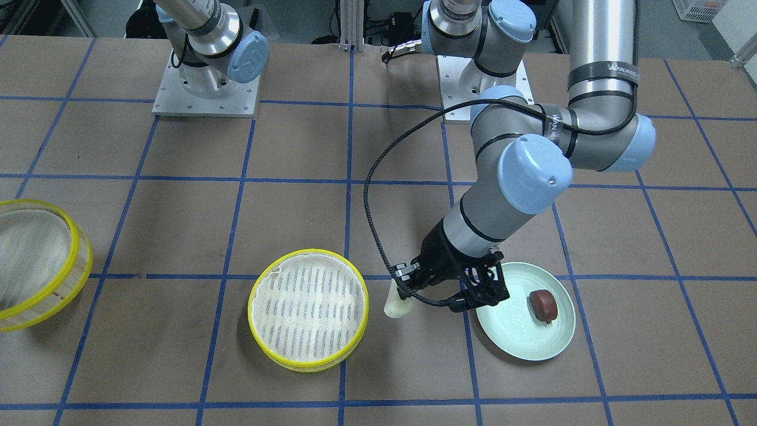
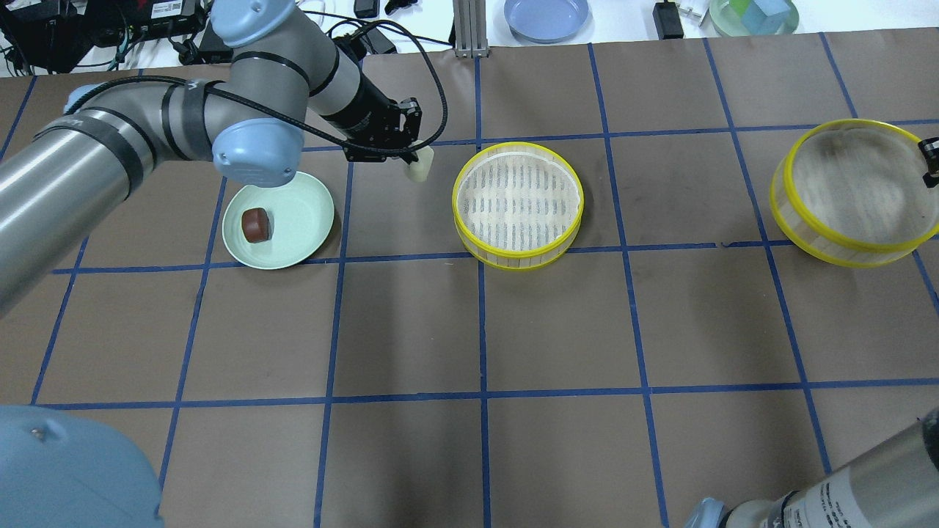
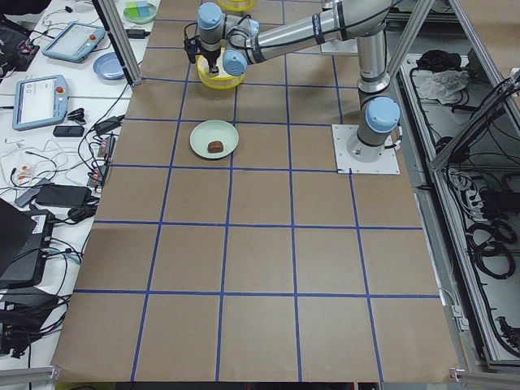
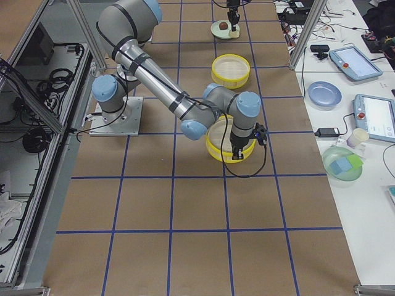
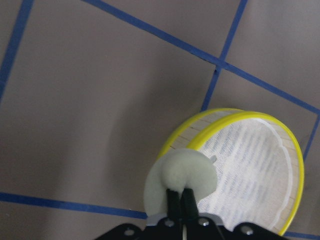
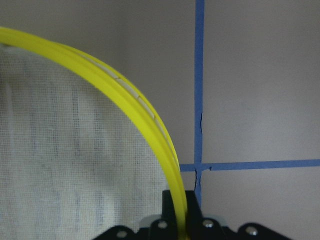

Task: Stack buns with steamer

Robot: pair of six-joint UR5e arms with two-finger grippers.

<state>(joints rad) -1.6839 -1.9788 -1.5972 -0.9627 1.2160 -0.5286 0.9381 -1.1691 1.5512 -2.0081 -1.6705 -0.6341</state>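
Observation:
My left gripper [image 2: 413, 156] is shut on the cream-white bun [image 2: 419, 166] and holds it above the table, between the pale green plate [image 2: 304, 220] and the middle steamer tier [image 2: 518, 202]. In the left wrist view the fingers [image 5: 173, 200] pinch the bun [image 5: 182, 172] beside that tier [image 5: 250, 170]. The reddish-brown bun [image 2: 256, 224] lies on the plate. My right gripper [image 6: 181, 202] is shut on the yellow rim [image 6: 125, 105] of the second steamer tier [image 2: 851, 194], which looks tilted.
The left arm's black cable [image 1: 372, 195] loops over the table near the middle tier. A blue plate [image 2: 546, 15] and a pale green bowl [image 2: 754, 15] sit on the white bench beyond the far edge. The arm bases [image 1: 207, 89] stand at the robot's side.

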